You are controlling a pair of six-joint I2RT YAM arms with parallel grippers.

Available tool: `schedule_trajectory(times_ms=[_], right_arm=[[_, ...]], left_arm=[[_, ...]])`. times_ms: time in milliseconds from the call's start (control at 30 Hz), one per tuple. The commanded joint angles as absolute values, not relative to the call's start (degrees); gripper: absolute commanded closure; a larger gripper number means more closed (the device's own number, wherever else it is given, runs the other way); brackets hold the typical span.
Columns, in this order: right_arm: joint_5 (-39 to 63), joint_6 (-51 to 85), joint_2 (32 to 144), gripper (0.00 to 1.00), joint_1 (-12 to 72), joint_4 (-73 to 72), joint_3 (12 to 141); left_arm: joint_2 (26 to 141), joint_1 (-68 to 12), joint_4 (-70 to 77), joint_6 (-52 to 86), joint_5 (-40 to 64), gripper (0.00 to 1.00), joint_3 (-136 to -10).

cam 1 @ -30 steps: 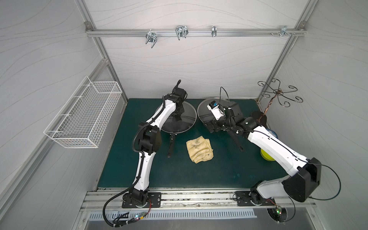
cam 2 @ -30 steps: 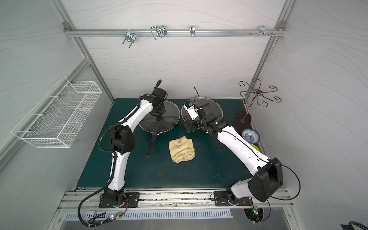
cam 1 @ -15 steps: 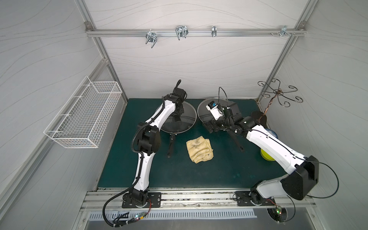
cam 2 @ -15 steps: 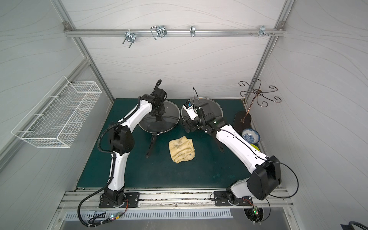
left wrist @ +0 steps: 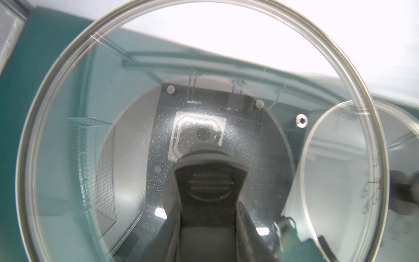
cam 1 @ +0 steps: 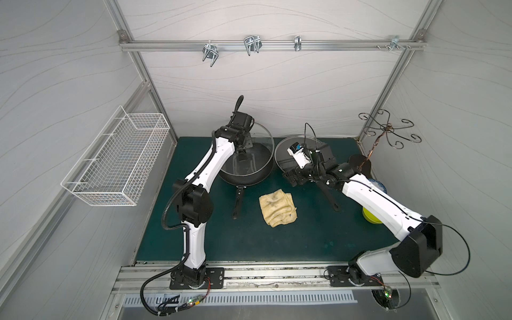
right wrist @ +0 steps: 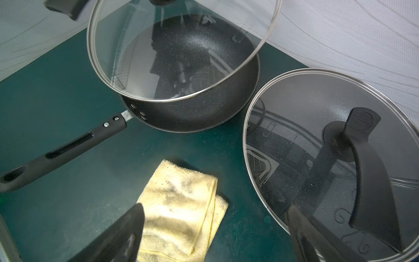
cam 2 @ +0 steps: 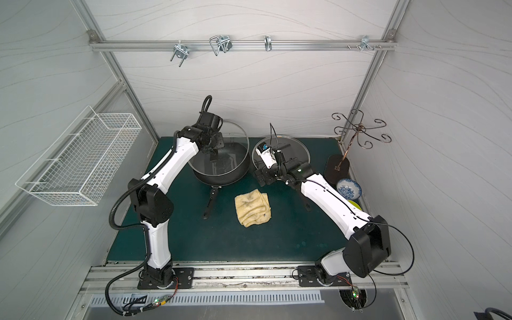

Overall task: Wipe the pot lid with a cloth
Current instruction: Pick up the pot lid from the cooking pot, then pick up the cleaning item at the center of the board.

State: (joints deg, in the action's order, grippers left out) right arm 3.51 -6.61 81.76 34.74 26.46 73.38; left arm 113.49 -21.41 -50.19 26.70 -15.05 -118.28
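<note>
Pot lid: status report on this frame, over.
Left end effector shut on pot lid handle, lid tilted above pan. Right end effector open, above mat beside cloth. Cloth folded, untouched. Nothing blocking it.

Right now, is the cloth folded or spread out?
Folded. The cloth lies in stacked layers, and their doubled edges show along one side in the right wrist view.

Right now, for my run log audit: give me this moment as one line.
left gripper: shut on lid, tilted over pan | right gripper: open, near cloth | cloth: folded on mat, not held
</note>
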Motion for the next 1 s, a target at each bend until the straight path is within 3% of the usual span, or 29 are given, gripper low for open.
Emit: schedule_trajectory(times_ms=[0, 267, 633, 967], right_arm=[[4.5, -5.3, 82.7, 0.02, 34.7, 27.2, 72.0], [6.6, -5.9, 83.5, 0.01, 36.6, 27.1, 68.5], [9.9, -9.2, 89.6, 0.01, 41.1, 25.6, 63.4], [10.6, -13.6, 98.9, 0.01, 43.1, 24.8, 65.1]], left_arm=[[105.6, -21.3, -42.0, 25.7, -15.5, 1.00, -116.4], [93.4, -20.9, -38.9, 25.1, -12.1, 1.00, -103.2], [77.9, -16.6, -26.0, 26.2, 1.6, 1.00, -83.6], [73.2, -10.6, -27.3, 30.5, 7.2, 1.00, -79.4]])
